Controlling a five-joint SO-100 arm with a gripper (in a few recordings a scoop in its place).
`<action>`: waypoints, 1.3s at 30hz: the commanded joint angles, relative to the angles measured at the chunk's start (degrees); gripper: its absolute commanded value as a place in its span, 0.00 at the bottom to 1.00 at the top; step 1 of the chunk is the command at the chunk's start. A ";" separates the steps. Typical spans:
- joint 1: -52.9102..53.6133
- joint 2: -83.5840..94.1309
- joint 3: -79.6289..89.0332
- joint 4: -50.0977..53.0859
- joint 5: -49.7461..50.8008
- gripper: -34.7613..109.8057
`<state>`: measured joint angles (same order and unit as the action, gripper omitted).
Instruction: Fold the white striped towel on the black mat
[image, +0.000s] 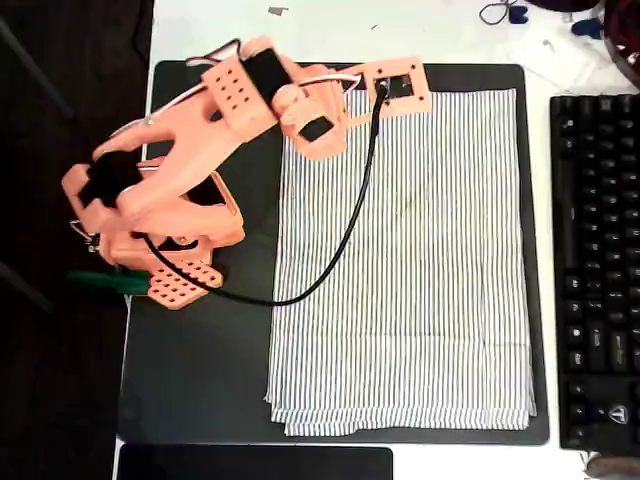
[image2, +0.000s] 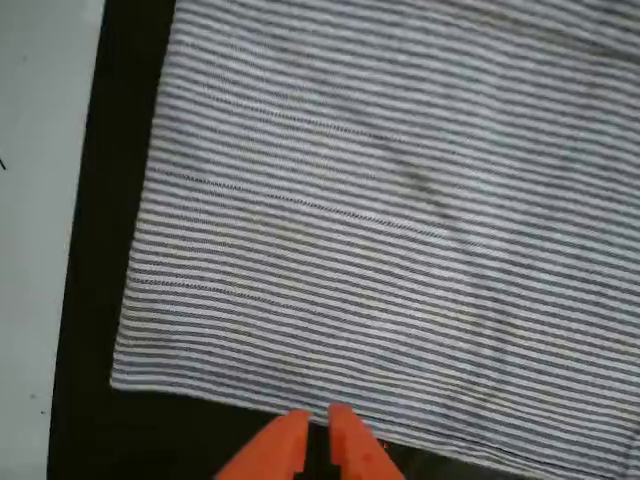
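We've got the gripper (image2: 318, 432) nearly closed, empty, parked right at the white striped towel (image: 405, 265) edge on the black mat (image: 200, 370), probably lining up to pinch it.

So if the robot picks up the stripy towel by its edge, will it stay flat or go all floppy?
Probably floppy: the white striped towel is thin cloth lying flat on the black mat, so a lifted edge would likely droop. Its layered edges suggest the layers might slide apart. The gripper, nearly closed at the towel's edge, could probably lift it easily.
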<state>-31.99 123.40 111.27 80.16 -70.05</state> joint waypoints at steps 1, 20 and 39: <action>-2.02 -4.48 -4.83 -0.26 2.64 0.26; -6.33 -31.11 -16.08 -9.32 9.05 0.29; -6.15 -52.91 -32.96 -13.36 10.99 0.39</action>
<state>-39.20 70.84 81.39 67.32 -58.54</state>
